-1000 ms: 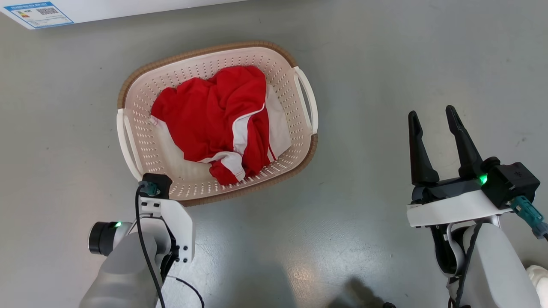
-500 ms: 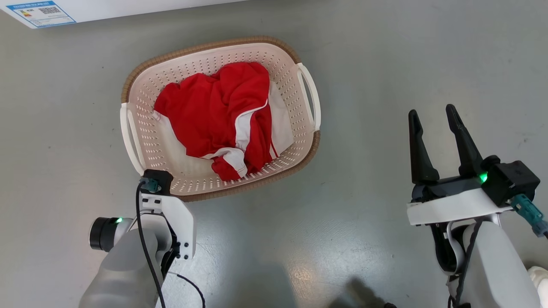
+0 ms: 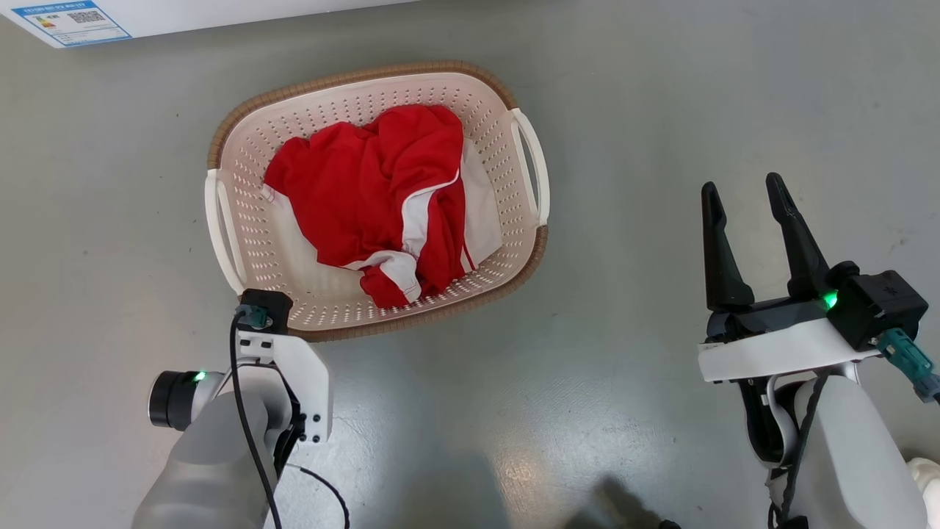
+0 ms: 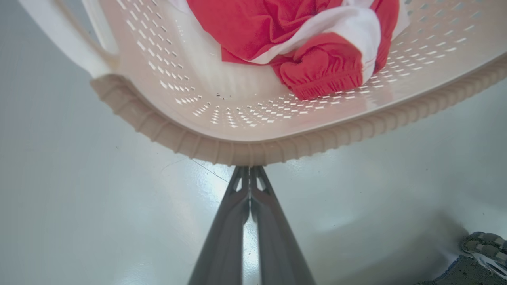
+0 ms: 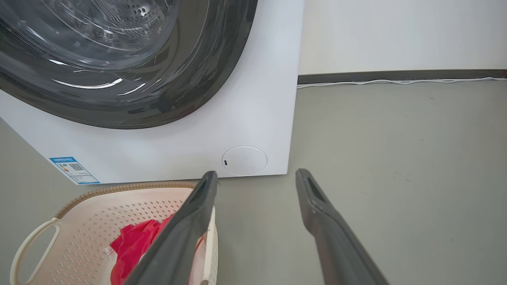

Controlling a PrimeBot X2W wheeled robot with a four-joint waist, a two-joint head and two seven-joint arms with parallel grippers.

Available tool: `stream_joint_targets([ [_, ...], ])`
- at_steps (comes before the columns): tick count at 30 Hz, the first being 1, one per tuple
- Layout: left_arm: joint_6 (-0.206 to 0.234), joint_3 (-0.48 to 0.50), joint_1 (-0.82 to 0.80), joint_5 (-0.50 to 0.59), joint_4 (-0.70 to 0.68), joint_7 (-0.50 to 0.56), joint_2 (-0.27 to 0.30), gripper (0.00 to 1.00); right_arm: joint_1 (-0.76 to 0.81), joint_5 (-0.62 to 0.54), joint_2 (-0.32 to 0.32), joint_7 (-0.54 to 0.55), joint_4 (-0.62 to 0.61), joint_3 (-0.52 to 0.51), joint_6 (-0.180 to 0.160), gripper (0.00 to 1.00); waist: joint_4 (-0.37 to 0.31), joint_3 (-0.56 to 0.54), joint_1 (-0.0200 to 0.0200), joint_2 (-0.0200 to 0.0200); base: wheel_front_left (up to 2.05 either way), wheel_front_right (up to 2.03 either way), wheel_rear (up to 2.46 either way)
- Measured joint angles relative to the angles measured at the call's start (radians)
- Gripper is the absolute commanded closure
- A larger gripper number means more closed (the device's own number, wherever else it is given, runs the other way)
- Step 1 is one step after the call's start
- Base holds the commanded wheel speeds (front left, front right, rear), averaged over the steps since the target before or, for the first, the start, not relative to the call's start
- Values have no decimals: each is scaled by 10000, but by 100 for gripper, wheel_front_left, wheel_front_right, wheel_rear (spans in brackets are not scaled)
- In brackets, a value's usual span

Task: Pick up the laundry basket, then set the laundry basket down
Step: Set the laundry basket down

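Observation:
The laundry basket [image 3: 352, 79], cream and perforated with a brown woven rim, stands on the grey floor holding a red and white garment [image 3: 367, 184]. In the left wrist view my left gripper [image 4: 249, 168] is shut, fingers pressed together, with their tips tucked under the basket's near rim [image 4: 277, 150]. Whether they pinch anything is hidden. In the head view the left wrist [image 3: 264, 312] covers those fingers at the basket's near left corner. My right gripper [image 3: 745, 192] is open with nothing in it, off to the basket's right. Past its fingers [image 5: 190, 221] the basket [image 5: 99, 213] shows.
A white washing machine [image 5: 253, 99] with a dark round door stands just beyond the basket; its bottom edge [image 3: 220, 11] runs along the top of the head view. A white cable [image 5: 396, 82] runs along the wall base. Bare grey floor [image 3: 624, 110] lies right of the basket.
The basket and my left wrist have shifted slightly away from me, toward the washing machine, mostly in the first half second. The right gripper has barely moved.

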Motion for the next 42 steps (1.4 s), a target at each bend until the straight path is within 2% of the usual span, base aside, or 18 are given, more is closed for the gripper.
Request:
stream_joint_targets([
  [26,130,-221,-156,-382,10,109,127,100,2,29,0,0,153,-10,-2,0,-17,-196,0,0,0,0,0],
  [33,173,-309,173,-510,2,550,102,100,27,29,-2,0,232,-12,0,0,110,-512,0,0,0,0,0],
  [42,173,-313,752,-686,6,518,-48,100,109,-12,-4,-2,487,-56,0,0,399,-1114,0,0,0,0,0],
])
